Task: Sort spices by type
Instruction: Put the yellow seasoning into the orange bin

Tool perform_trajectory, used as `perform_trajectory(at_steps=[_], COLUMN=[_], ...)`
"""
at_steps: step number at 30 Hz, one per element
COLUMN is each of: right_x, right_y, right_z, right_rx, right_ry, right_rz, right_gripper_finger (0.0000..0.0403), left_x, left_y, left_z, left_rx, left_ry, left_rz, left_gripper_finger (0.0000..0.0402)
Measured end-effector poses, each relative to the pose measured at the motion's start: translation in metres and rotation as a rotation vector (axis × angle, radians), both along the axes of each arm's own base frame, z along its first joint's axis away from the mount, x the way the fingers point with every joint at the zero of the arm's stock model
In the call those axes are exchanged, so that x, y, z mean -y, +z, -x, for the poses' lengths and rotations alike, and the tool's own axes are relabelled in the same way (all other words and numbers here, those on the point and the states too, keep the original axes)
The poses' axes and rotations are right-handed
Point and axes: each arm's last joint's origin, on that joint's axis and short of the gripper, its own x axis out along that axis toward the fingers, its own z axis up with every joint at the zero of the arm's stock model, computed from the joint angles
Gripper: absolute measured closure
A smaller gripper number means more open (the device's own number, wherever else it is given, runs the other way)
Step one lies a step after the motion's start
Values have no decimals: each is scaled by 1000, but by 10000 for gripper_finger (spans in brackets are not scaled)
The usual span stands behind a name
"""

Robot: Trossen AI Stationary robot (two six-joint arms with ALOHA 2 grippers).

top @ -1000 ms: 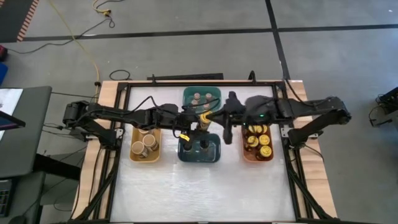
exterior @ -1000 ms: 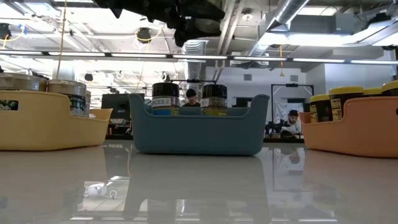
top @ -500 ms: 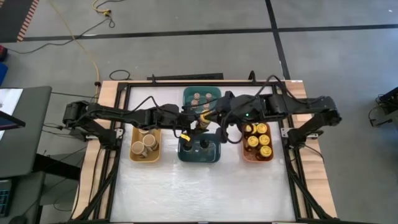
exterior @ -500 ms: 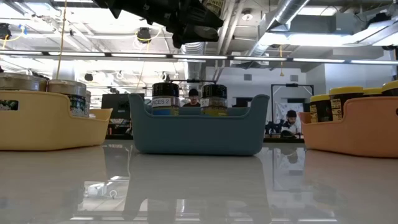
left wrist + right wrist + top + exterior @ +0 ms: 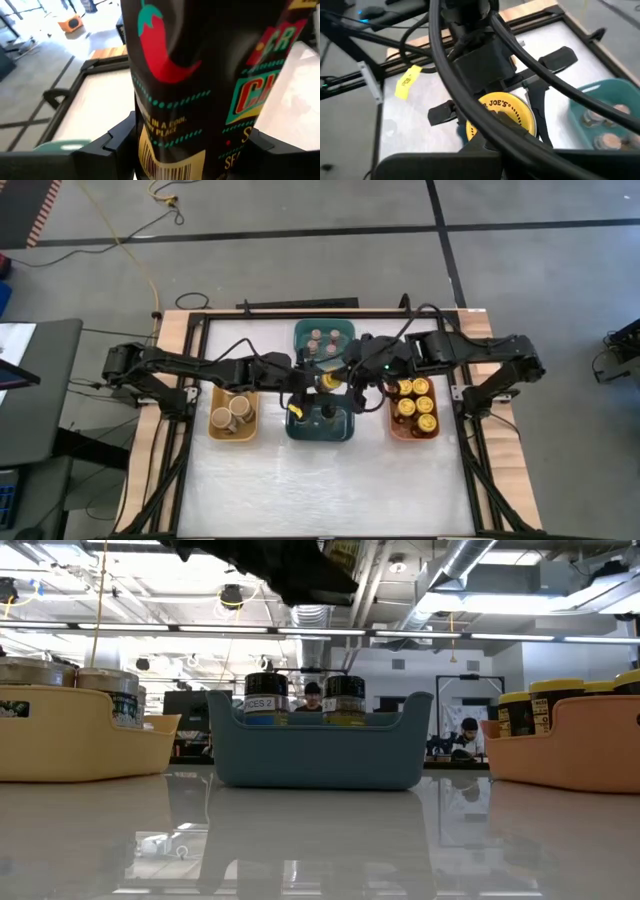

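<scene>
Over the dark-blue bin (image 5: 320, 423), my left gripper (image 5: 326, 384) is shut on a yellow-lidded spice jar (image 5: 331, 381) with a dark label and a red chili picture (image 5: 165, 45). My right gripper (image 5: 352, 379) is shut and hangs just to the jar's right, slanting down; its wrist view looks onto the jar's lid (image 5: 502, 114). Two dark-lidded jars (image 5: 266, 695) stand in the dark-blue bin. Other yellow-lidded jars (image 5: 414, 404) fill the orange bin, tan-topped ones (image 5: 233, 412) the yellow bin, small brown-topped ones (image 5: 323, 338) the teal bin. My left gripper pinches the jar's labelled side wall (image 5: 145, 150) between its two fingers, one on each side. The fingers reach in nearly level from the table's left. The jar is lifted clear above the dark-blue bin, lid up, slightly tilted. I cannot tell whether my right gripper touches the jar.
The four bins sit close together mid-table: teal (image 5: 324, 326) at the far side, yellow (image 5: 214, 423), dark-blue and orange (image 5: 395, 425) in a row. The near half of the white tabletop (image 5: 330, 480) is bare. People show in the room behind (image 5: 468, 730).
My right gripper has moved toward the table's left and down, tipping steeper, and now hangs close beside the held jar. My left gripper has rolled with the jar, whose yellow lid now shows more from above.
</scene>
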Motion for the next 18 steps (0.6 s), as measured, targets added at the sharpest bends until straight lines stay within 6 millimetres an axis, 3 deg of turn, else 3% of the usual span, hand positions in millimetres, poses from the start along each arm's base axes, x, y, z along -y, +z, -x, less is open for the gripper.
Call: perform_trajectory(at_steps=[6,18], right_x=[2,4], right_y=[1,26], right_z=[2,26], right_rx=[4,99], right_ry=[-8,-10], right_rz=[7,10], right_gripper_finger=[390,379], left_x=[-1,-5], left_y=[-3,4], left_z=[1,1], left_rx=[-53,-9], left_ry=[23,54], left_rz=[36,159], left_gripper_finger=[186,186])
